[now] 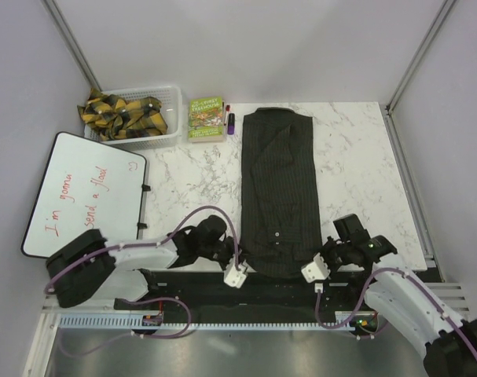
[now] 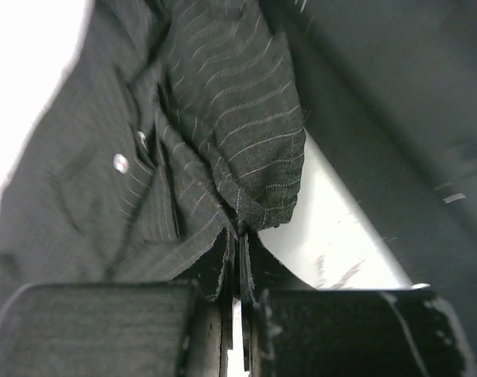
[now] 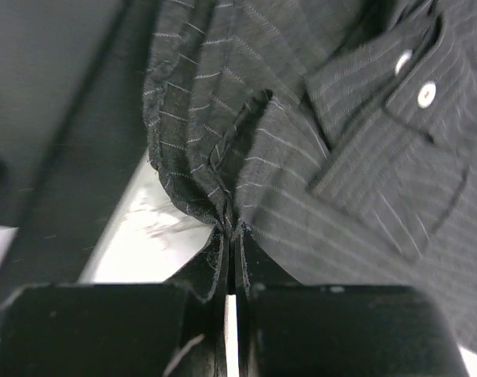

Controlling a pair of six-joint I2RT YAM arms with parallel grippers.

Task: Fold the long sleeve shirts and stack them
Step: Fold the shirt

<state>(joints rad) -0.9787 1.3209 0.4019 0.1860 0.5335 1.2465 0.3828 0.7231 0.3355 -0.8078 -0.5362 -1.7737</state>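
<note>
Item: long sleeve shirt (image 1: 276, 192), dark w/ fine stripes, folded lengthwise into a narrow strip, lying flat at ctr of marble table (image 1: 356, 173), far end near book (image 1: 206, 118), near end at table's near edge. L gripper (image 1: 240, 255) clenched on shirt's near-left corner, R gripper (image 1: 324, 255) clenched on near-right corner; wrist views show cloth edge pinched betw. pressed-together fingers on each side. Also present: white basket (image 1: 172, 98) w/ yellow-black plaid cloth (image 1: 122, 114), far left; whiteboard (image 1: 85, 196) w/ red writing, left.
</note>
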